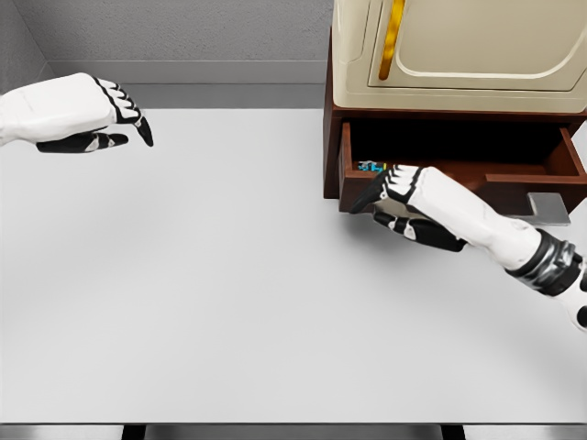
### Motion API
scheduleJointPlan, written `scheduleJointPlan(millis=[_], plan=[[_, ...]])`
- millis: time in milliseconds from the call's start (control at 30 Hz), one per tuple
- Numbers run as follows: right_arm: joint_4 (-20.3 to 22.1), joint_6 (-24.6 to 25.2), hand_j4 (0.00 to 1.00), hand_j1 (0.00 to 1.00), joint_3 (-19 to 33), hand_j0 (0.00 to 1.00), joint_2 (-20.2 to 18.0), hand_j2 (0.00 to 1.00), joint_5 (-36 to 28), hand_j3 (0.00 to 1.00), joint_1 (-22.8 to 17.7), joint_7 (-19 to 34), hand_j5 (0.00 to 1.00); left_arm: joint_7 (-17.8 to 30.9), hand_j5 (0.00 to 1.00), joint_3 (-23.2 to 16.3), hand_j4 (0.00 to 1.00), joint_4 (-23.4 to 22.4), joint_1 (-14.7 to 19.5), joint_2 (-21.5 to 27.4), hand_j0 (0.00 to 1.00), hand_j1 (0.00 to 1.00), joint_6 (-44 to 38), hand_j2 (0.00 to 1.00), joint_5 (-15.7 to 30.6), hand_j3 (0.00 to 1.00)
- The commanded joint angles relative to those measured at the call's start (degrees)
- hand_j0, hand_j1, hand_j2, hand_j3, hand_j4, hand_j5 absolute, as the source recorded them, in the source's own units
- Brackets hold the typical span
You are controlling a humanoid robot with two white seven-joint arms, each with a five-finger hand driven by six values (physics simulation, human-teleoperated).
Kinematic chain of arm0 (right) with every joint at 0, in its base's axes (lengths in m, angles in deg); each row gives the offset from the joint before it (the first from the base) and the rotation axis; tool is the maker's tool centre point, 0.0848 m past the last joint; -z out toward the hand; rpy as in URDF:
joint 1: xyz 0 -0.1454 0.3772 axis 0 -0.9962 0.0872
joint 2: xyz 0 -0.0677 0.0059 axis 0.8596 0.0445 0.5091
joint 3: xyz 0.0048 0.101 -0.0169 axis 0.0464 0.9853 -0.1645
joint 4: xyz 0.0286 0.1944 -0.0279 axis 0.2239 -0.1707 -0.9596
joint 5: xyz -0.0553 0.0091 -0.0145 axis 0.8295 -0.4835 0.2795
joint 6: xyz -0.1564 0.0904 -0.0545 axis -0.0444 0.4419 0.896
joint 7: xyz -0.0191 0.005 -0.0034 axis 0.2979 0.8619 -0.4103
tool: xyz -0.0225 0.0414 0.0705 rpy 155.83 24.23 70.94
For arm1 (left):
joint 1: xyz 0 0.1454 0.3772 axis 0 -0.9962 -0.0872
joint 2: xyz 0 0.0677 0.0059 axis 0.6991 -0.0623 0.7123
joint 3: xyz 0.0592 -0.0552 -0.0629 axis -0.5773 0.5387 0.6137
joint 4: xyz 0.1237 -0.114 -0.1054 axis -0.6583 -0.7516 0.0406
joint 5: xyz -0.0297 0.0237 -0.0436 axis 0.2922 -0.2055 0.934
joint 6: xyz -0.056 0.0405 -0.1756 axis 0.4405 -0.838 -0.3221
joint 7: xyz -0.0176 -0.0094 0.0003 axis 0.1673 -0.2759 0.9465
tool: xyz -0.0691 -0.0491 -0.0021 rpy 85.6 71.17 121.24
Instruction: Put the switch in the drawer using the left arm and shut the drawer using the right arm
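Reaching across from the right edge, the right robot hand point(396, 197) is lying against the front of the one dark brown wooden drawer point(459, 170), its white-and-black fingers point(381, 188) curling loosely at the drawer's front left corner and gripping nothing that can be made out. That drawer is standing pulled out at the far right of the plain white counter point(229, 293), beneath a single cream-coloured cabinet with a yellow vertical handle point(440, 46). Inside the drawer, near its front left corner and just above the right robot hand's knuckles, one small blue-and-teal switch point(371, 167) is lying; it is too small to read any lettering on it. A grey metal plate point(548, 207) is showing beside the drawer's front right end. One left robot hand point(101, 117) is hovering at the far left edge of the counter, well apart from the drawer, fingers relaxed and slightly bent, carrying nothing. No brand or writing is legible anywhere.
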State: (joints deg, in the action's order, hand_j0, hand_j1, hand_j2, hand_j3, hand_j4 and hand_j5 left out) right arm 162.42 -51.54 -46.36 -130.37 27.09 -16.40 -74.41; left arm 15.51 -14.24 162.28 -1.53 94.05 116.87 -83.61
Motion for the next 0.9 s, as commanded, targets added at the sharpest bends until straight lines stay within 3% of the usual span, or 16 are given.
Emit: scheduleJointPlan(millis=[0, 633, 867], plan=[[0.1, 0.0, 0.57, 0.57, -0.4, 0.57, 0.0, 0.57, -0.4, 0.57, 0.0, 0.0, 0.57, 0.0, 0.53, 0.1, 0.53, 0.1, 0.0, 0.0, 0.53, 0.53, -0.1, 0.53, 0.1, 0.53], [-2.5, 0.0, 0.58, 0.58, -0.4, 0.58, 0.8, 0.58, 0.2, 0.58, 1.6, 0.1, 0.58, 0.0, 0.53, 0.7, 0.53, -0.1, -0.3, 0.0, 0.53, 0.53, -0.1, 0.53, 0.1, 0.53], [-5.8, 0.0, 0.58, 0.58, -0.4, 0.58, 1.0, 0.58, 0.1, 0.58, 3.8, 0.0, 0.58, 0.0, 0.53, 1.1, 0.53, 0.0, -0.4, 0.0, 0.53, 0.53, -0.1, 0.53, 0.1, 0.53]])
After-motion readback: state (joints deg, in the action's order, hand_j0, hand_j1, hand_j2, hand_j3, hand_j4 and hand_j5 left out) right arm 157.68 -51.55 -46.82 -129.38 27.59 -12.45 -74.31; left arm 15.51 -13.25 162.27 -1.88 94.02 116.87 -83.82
